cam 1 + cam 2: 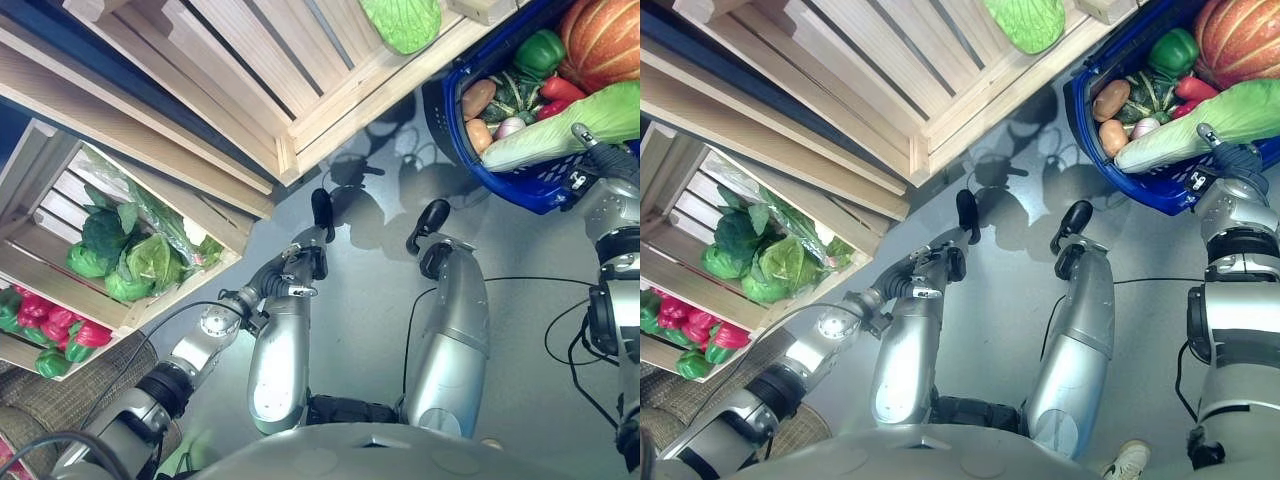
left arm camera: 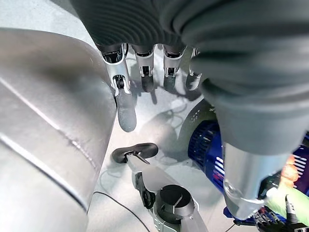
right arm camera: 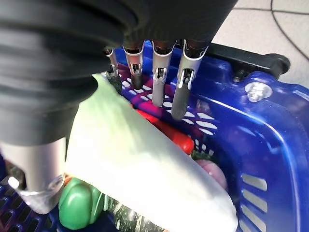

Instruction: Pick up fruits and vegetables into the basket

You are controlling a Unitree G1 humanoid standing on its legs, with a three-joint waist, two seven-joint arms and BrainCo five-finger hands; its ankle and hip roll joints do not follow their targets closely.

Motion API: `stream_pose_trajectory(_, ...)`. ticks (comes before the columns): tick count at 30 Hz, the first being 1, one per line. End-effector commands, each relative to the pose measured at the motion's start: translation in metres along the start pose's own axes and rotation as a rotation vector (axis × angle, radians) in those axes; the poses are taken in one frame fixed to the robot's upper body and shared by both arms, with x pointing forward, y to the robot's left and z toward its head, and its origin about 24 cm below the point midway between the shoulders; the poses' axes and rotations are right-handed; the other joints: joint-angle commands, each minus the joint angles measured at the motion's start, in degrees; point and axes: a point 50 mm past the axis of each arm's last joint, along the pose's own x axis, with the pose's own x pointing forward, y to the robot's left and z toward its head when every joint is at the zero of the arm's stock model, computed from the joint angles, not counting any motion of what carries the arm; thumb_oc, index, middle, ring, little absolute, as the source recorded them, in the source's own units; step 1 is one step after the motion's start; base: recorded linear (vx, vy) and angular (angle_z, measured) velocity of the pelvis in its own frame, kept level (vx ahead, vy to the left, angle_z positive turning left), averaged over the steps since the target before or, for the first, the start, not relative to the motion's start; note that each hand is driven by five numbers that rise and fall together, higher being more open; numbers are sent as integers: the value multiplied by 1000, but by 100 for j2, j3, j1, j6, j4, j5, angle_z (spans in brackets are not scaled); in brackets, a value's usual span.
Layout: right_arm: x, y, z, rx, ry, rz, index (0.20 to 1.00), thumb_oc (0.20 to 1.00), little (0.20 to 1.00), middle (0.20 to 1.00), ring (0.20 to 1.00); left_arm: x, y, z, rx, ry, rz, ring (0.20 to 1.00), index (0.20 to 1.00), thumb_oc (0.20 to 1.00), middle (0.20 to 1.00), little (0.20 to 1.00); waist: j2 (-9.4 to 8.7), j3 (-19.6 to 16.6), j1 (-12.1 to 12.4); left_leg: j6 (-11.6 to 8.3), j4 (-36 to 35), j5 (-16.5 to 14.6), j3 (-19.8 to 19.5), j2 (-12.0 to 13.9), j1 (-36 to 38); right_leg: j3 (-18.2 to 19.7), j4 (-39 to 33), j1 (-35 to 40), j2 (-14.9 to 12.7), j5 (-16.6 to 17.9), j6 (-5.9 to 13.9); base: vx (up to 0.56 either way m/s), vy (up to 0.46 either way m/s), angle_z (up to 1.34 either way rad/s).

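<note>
Right wrist view puts my right hand (image 3: 159,72) over the blue basket (image 3: 270,145), fingers straight, the pale green cabbage (image 3: 145,169) lying against the palm — long, leafy, light, best cradled mid-length. Left hand (image 2: 140,67) hangs relaxed, lower centre.

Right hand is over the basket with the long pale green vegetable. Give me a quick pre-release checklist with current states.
1. Right hand above the blue basket: ok, its fingers reach over the basket's inside.
2. Long pale green vegetable over the basket: ok, it lies across the produce with its white end inside the rim.
3. Grip on the vegetable: letting go; the fingers are straight and opening.
4. Room in the basket: ok, the long vegetable fits in with the pumpkin, green pepper and potatoes.
5. Left hand idle: ok, fingers relaxed, holding nothing, down by the floor.
6. Next produce available: ok, leafy greens remain in the wooden crate.
</note>
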Motion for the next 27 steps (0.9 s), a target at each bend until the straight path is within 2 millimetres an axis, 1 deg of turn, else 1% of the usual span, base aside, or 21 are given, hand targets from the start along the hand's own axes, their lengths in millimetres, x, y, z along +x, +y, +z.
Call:
stream_pose_trajectory(1,3,-34,4,-95,-65,-171,1000,1000,1000,1000,1000,-21,-48,-39,-12,130,-134,1000,1000,1000,1000,1000,576,-141,-161,254,791,-1099,66,11,-134,209,-226,95,285,-66,406,-21,40,1)
stream_pose_trajectory(2,2,-34,4,-97,-79,-204,1000,1000,1000,1000,1000,-19,-47,-32,7,82,-125,1000,1000,1000,1000,1000,554,-141,-186,228,722,-1073,72,16,-56,204,-305,184,307,-45,415,-25,57,1)
stream_pose_trajectory(6,-1,-32,-7,-87,-131,-244,1000,1000,1000,1000,1000,-13,-41,-9,-16,-61,-80,1000,1000,1000,1000,1000,510,-141,-272,167,491,-995,120,26,266,200,-549,522,368,16,444,-11,90,-1)
stream_pose_trajectory(10,-12,-23,-18,-82,-233,-224,1000,1000,1000,1000,1000,-9,-22,38,-6,-291,-4,1000,1000,1000,1000,1000,382,-141,-412,111,182,-911,203,25,733,159,-925,1035,433,115,497,-14,94,-4)
stream_pose_trajectory(11,-15,-21,-23,-75,-251,-212,1000,1000,1000,1000,1000,-10,-19,46,2,-335,11,1000,1000,1000,1000,1000,344,-141,-449,105,103,-892,228,19,882,151,-1022,1179,451,145,515,-2,117,-12)
stream_pose_trajectory(13,-29,-14,-39,-68,-315,-150,1000,1000,1000,1000,1000,-11,-7,72,25,-465,45,1000,1000,1000,1000,1000,235,-141,-598,89,-86,-856,269,14,1259,165,-1222,1542,518,195,564,5,118,-9)
stream_pose_trajectory(14,-31,-14,-40,-67,-322,-146,1000,1000,1000,1000,1000,-12,-6,74,26,-473,46,1000,1000,1000,1000,1000,223,-141,-604,89,-112,-850,273,12,1302,163,-1245,1584,522,200,568,15,84,-9)
stream_pose_trajectory(15,-41,-10,-52,-72,-345,-122,1000,1000,1000,1000,1000,-13,-1,86,27,-524,54,1000,1000,1000,1000,1000,158,-141,-663,82,-193,-841,289,24,1492,165,-1332,1786,540,213,585,24,71,-10)
stream_pose_trajectory(16,-49,-7,-61,-66,-363,-99,1000,1000,1000,1000,1000,-14,3,93,17,-556,60,1000,1000,1000,1000,1000,111,-141,-721,81,-265,-832,302,22,1648,177,-1419,1944,567,235,604,-29,103,-13)
stream_pose_trajectory(17,-58,-8,-71,-69,-388,-68,1000,1000,1000,1000,1000,-16,10,101,11,-591,83,1000,1000,1000,1000,1000,54,-141,-790,130,-396,-660,381,35,1749,122,-1586,2063,569,420,560,-40,88,-11)
stream_pose_trajectory(18,-62,-8,-75,-79,-397,-55,1000,1000,1000,1000,1000,-17,12,102,7,-600,94,1000,1000,1000,1000,1000,33,-141,-810,129,-436,-651,388,37,1837,126,-1630,2150,574,432,570,34,69,-12)
stream_pose_trajectory(19,-65,-7,-80,-89,-404,-37,1000,1000,1000,1000,1000,-18,14,103,0,-607,105,1000,1000,1000,1000,1000,14,-141,-836,81,-427,-793,338,42,2005,195,-1613,2305,593,297,645,14,42,-13)
stream_pose_trajectory(20,-68,-5,-81,-86,-412,-22,1000,1000,1000,1000,1000,-19,16,106,1,-620,112,1000,1000,1000,1000,1000,-12,-141,-858,130,-503,-639,404,50,1995,134,-1721,2308,583,459,593,39,49,-11)
stream_pose_trajectory(21,-77,-3,-89,-88,-417,9,1000,1000,1000,1000,1000,-21,21,110,3,-630,124,1000,1000,1000,1000,1000,-63,-141,-902,120,-588,-612,410,63,2179,130,-1849,2512,601,500,611,-29,50,-8)
stream_pose_trajectory(24,-92,-2,-104,-94,-426,75,1000,1000,1000,1000,1000,-29,28,114,63,-658,164,1000,1000,1000,1000,1000,-168,-141,-995,93,-747,-583,439,89,2566,122,-2063,2932,638,547,649,58,47,-8)
stream_pose_trajectory(25,-100,-3,-111,-98,-426,104,1000,1000,1000,1000,1000,-33,32,115,89,-663,195,1000,1000,1000,1000,1000,-221,-145,-1027,86,-819,-564,455,99,2738,119,-2175,3124,662,579,665,72,28,-12)
stream_pose_trajectory(26,-105,-4,-115,-102,-423,124,1000,1000,1000,1000,1000,-37,34,115,119,-672,221,1000,1000,1000,1000,1000,-259,-204,-1041,82,-883,-557,458,96,2840,120,-2262,3237,683,592,676,102,34,-13)
stream_pose_trajectory(27,-111,-8,-121,-97,-411,150,1000,1000,1000,1000,1000,-44,37,116,195,-686,269,1000,1000,1000,1000,1000,-310,-301,-1064,78,-983,-551,472,110,2996,125,-2409,3421,698,609,700,124,47,-15)
